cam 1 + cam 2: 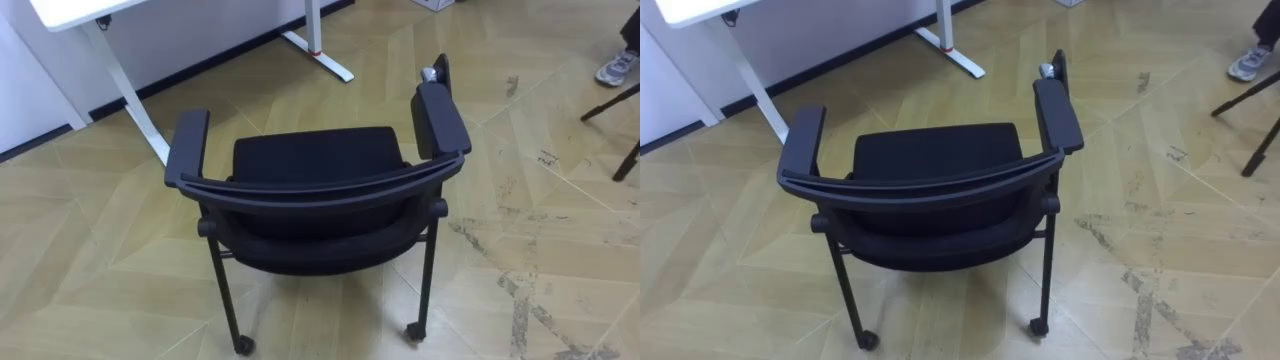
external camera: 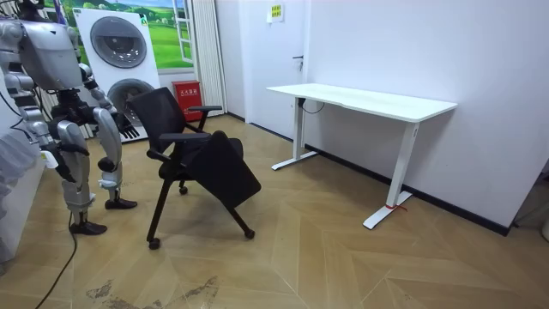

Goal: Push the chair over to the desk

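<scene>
Task looks not yet begun, or only at its start. The chair (image 1: 315, 165) stands on the floor just in front of the robot, backrest toward it, and well apart from the white table (image 2: 369, 99); the push is left to do. No contact w/ the chair. One hand (image 2: 49, 155) hangs low by the robot's hip in the room view. Open or closed: cannot tell.

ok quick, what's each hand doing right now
left hand: cannot be told, too small in the room view
right hand: cannot be told either, low at the robot's side
</scene>
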You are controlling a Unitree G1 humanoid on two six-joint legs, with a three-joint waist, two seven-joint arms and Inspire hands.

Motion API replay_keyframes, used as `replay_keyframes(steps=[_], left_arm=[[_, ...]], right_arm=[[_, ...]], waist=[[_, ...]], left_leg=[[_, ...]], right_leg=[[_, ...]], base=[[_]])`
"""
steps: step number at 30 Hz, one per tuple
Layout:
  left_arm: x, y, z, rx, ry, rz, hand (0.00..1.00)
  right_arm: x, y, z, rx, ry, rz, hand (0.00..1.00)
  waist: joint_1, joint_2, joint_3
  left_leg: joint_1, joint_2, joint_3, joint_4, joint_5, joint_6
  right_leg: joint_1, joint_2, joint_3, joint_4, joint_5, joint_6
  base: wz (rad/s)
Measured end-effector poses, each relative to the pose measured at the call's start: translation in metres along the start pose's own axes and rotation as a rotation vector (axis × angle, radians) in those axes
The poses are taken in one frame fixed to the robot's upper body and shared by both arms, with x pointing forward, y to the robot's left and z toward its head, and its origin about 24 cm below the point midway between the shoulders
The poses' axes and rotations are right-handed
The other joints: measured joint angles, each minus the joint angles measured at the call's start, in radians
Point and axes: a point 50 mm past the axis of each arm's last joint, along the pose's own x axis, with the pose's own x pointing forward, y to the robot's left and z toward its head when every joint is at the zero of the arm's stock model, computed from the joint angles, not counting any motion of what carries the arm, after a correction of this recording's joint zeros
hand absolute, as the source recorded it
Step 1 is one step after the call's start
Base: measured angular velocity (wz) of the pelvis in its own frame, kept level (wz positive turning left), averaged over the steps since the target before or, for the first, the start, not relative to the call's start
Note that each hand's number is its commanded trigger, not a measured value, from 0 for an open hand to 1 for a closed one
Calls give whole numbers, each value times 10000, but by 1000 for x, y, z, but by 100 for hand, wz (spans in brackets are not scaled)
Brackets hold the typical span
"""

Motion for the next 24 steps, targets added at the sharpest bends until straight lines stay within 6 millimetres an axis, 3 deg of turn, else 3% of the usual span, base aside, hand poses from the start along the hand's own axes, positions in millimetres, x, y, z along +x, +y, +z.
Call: replay_keyframes(steps=[6, 12, 24], left_arm=[[1, -4, 5, 132, -156, -104, 0], [1, -2, 5, 11, -157, 18, 0], [1, -1, 4, -209, -145, 94, 0]], right_arm=[[0, -1, 12, 202, -618, -255, 0], [0, -8, 13, 1479, -741, -760, 0], [-3, -17, -8, 1799, -200, -1489, 0]], waist=[[-17, 105, 17], [-126, 62, 32], [-279, -133, 18]], left_leg=[[5, 7, 0, 12, 0, 0], [27, -16, -7, 14, 0, 0], [52, -101, 10, 26, -11, 19]], right_leg=[[7, 8, 10, 28, 1, -2], [63, -16, -34, -4, -1, 1], [103, -94, -37, -18, -88, 59]], base=[[0], [0], [0]])
